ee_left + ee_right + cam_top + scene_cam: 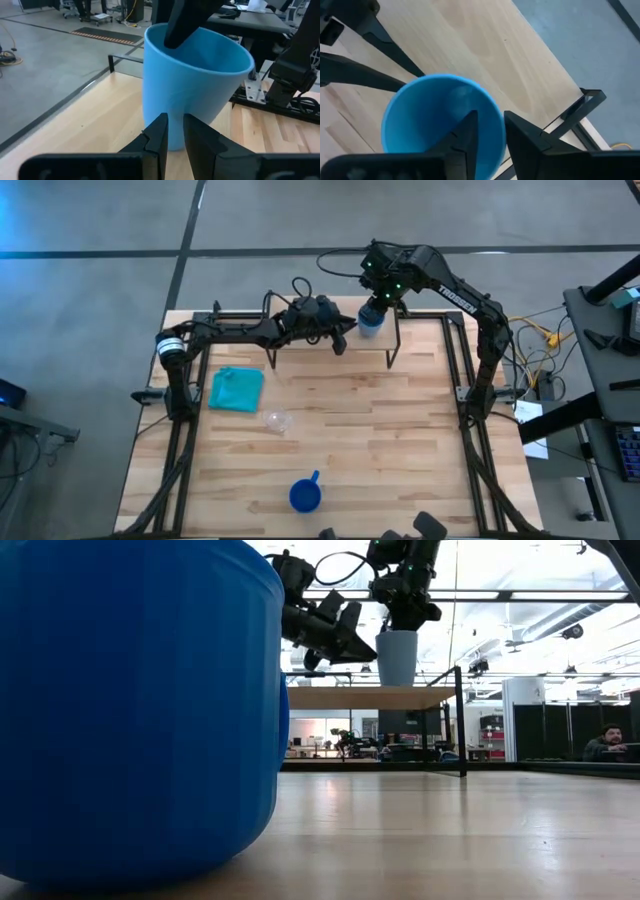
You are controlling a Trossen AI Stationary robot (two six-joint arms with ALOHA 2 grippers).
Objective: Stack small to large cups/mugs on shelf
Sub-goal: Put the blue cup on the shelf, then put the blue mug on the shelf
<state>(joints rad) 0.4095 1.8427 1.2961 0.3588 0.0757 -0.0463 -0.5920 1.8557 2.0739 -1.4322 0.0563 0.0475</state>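
Note:
The light blue cup stands upright on the far right part of the shelf, its base on the board. My right gripper comes down over it from above and is part open around its rim. My left gripper reaches in level from the table's left, slightly open, with its tips right at the cup's lower wall. The dark blue mug stands on the table near the near edge and fills the left of the low view. The small clear cup lies mid-table. My right gripper straddles the light blue cup's rim on the side toward the table's right. One finger is inside the cup and one outside, pointing down from above. The cup is upright with its base on the shelf board. My left gripper has its slightly open fingertips against or just short of the cup's lower wall; I cannot tell whether they touch.
A teal cloth lies on the table's left part, in front of the shelf. The shelf's thin black legs stand on the tabletop. A person sits far behind the table. The right of the tabletop holds nothing.

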